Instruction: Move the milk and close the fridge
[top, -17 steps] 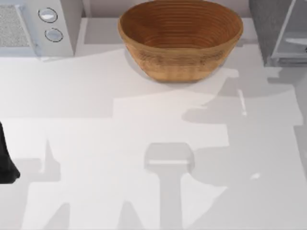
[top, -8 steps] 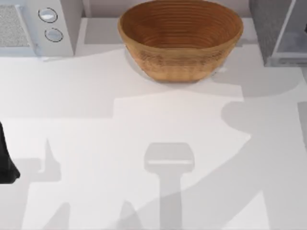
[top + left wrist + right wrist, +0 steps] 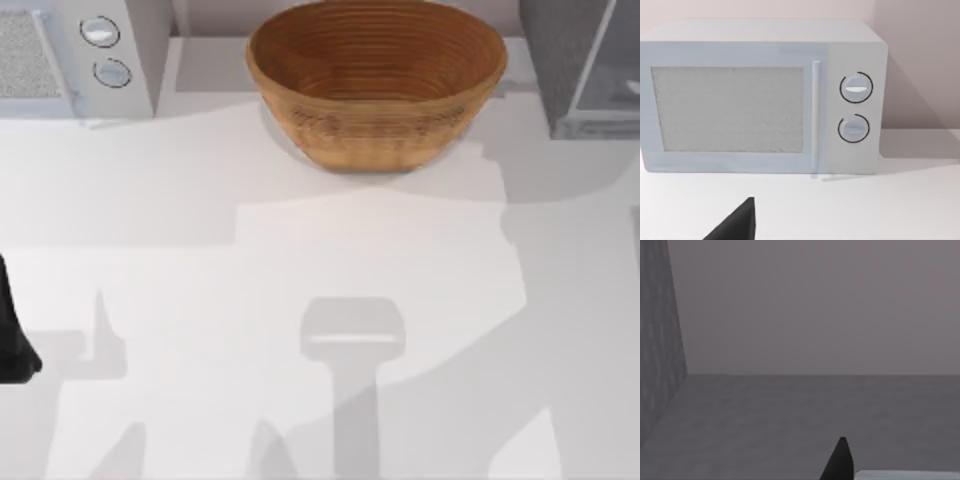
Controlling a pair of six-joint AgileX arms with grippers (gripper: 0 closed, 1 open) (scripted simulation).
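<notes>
At the bench's [image 3: 300,230] far right corner you find the fridge [image 3: 575,65], its pale door panel [image 3: 610,85] angled open. Milk cannot be located. Left of the fridge sits the basket [image 3: 376,80]; the microwave [image 3: 70,55] occupies the far left corner. Your left arm [image 3: 12,335] is parked at the left edge. You cannot tell either pincer's state.
</notes>
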